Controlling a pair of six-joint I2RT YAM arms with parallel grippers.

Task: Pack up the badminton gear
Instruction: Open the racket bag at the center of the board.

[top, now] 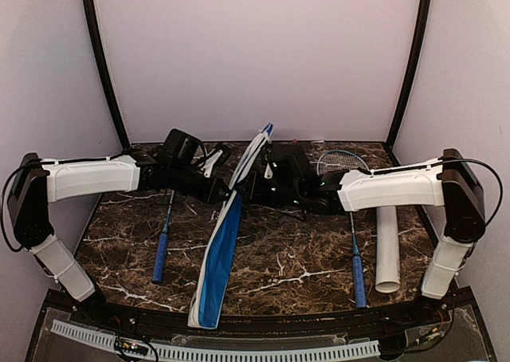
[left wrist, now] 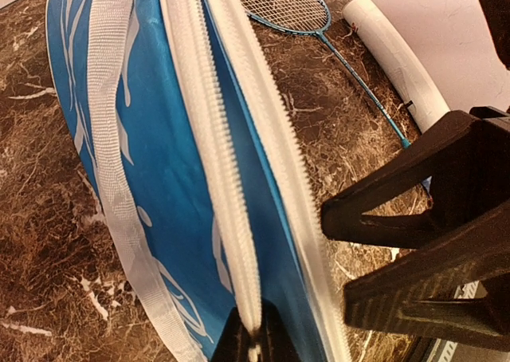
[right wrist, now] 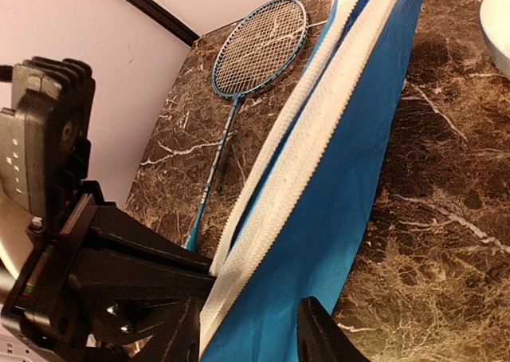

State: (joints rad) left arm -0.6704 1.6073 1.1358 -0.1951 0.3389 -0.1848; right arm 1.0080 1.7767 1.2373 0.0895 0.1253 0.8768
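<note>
**Zip edge of racket cover (top: 219, 254) pinched**

The left gripper (left wrist: 251, 342) pinches the cover's white zip edge. The cover runs from the desk (top: 279, 270) edge at 6 o'clock toward 12. The right gripper (right wrist: 251, 338) straddles that edge, grip unclear. Bare desk lies between the cover and the 3 o'clock racket (top: 358, 278).

Long blue racket cover (top: 223, 250), white zipper edges parted, slanting across mid-counter (top: 279, 266) with far end raised. Left racket (top: 162, 250) flat beside it; right racket (top: 355, 242) opposite, next to white tube (top: 388, 246).
</note>
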